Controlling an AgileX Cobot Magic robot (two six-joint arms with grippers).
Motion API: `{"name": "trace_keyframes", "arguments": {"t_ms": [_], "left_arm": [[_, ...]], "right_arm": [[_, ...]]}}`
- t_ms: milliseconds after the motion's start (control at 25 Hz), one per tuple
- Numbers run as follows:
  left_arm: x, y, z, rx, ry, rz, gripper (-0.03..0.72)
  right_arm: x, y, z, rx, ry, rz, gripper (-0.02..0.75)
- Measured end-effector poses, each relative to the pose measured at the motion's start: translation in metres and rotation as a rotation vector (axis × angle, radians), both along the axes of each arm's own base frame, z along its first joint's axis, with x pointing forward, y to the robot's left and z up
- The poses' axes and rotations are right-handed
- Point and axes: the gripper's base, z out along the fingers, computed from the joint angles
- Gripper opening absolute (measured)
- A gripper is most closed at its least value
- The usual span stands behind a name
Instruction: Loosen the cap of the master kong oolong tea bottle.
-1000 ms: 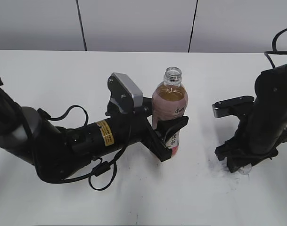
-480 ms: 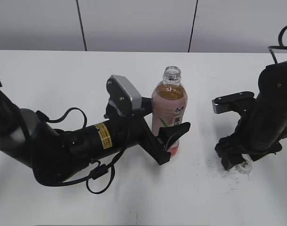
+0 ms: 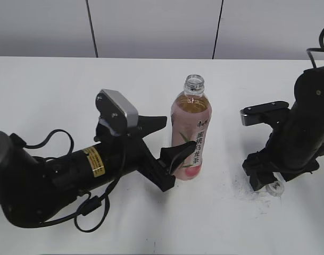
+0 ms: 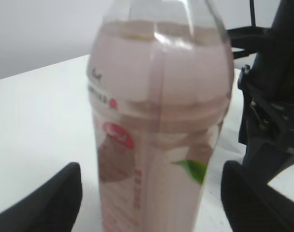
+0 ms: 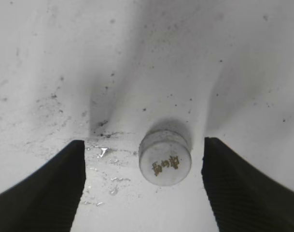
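Observation:
The master kong oolong tea bottle (image 3: 191, 125) stands upright mid-table, its neck open with no cap on it. It fills the left wrist view (image 4: 156, 111). My left gripper (image 3: 177, 134) is open, one finger on each side of the bottle's lower body with a gap on both sides (image 4: 150, 166). The cap (image 5: 165, 158) lies on the table, logo side up, below my right gripper (image 5: 142, 141), which is open with the cap between its fingers, untouched. In the exterior view the cap (image 3: 276, 187) shows just under the right gripper (image 3: 268, 179).
Water drops and dark specks (image 5: 103, 154) mark the white table (image 3: 241, 223) beside the cap. The right arm (image 4: 272, 96) stands close to the bottle's right. A grey panelled wall (image 3: 151, 26) runs behind the table's far edge.
My left gripper opened off the bottle and the left arm drew back to the left. The right gripper lifted slightly, leaving the cap on the table. The bottle stayed upright.

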Motion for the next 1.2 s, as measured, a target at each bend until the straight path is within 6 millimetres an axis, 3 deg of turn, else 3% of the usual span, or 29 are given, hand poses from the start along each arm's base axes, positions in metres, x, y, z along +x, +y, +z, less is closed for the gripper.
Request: {"name": "trace_keyframes", "arguments": {"t_ms": [120,400,600,800,1000,1200], "left_arm": [[-0.007,0.009,0.006,-0.002,0.008,0.024,0.530],[-0.018,0.048,0.013,0.021,0.046,0.121,0.530],[-0.008,0.082,0.043,-0.042,-0.016,0.278,0.529],[0.011,0.131,0.077,-0.123,-0.030,0.605,0.529],[0.014,0.182,0.090,-0.048,0.073,0.807,0.522],[-0.001,0.224,0.092,0.097,0.415,0.994,0.510]], "right_arm": [[-0.001,0.000,0.003,0.004,0.001,-0.004,0.567],[-0.005,-0.001,0.035,0.030,-0.070,-0.005,0.567],[-0.009,-0.002,0.051,0.050,-0.104,-0.021,0.567],[-0.015,-0.004,0.059,0.049,-0.087,-0.033,0.567],[-0.020,-0.005,0.063,0.040,-0.059,-0.034,0.567],[-0.028,-0.008,0.071,0.027,-0.014,-0.033,0.567]]}}
